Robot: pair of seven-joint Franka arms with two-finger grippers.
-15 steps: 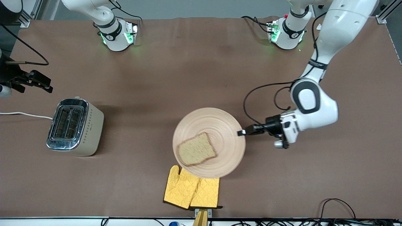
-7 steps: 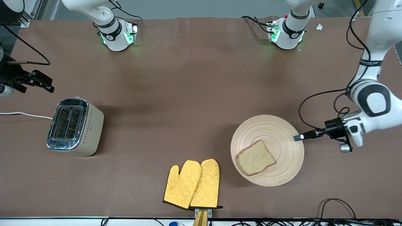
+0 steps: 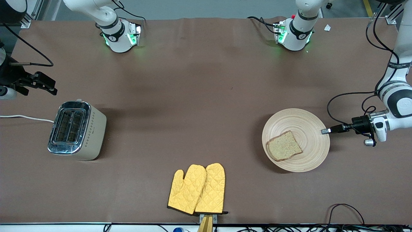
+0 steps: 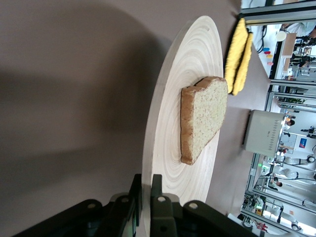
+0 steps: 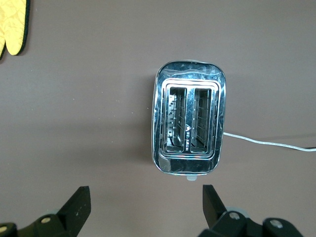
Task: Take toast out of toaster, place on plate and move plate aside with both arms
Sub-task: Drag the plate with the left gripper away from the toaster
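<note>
The round light-wood plate [image 3: 305, 125] is at the left arm's end of the table, with the brown toast [image 3: 284, 146] lying on it. My left gripper [image 3: 325, 130] is shut on the plate's rim, on the edge toward that end. In the left wrist view the two fingers pinch the rim [image 4: 148, 163], and the toast [image 4: 202, 118] lies on the plate past them. A shadow falls on the table under the plate. My right gripper [image 3: 38, 90] is open and empty over the table by the toaster [image 3: 76, 130]. In the right wrist view its fingers [image 5: 79, 205] stand wide apart.
The silver toaster [image 5: 190, 126] with two empty slots stands at the right arm's end, its white cord [image 3: 25, 117] running off the table. A pair of yellow oven mitts [image 3: 197, 189] lies at the table edge nearest the front camera.
My left gripper has carried the plate with the toast from the table's middle, above the mitts, toward the left arm's end. The right gripper has barely moved.
</note>
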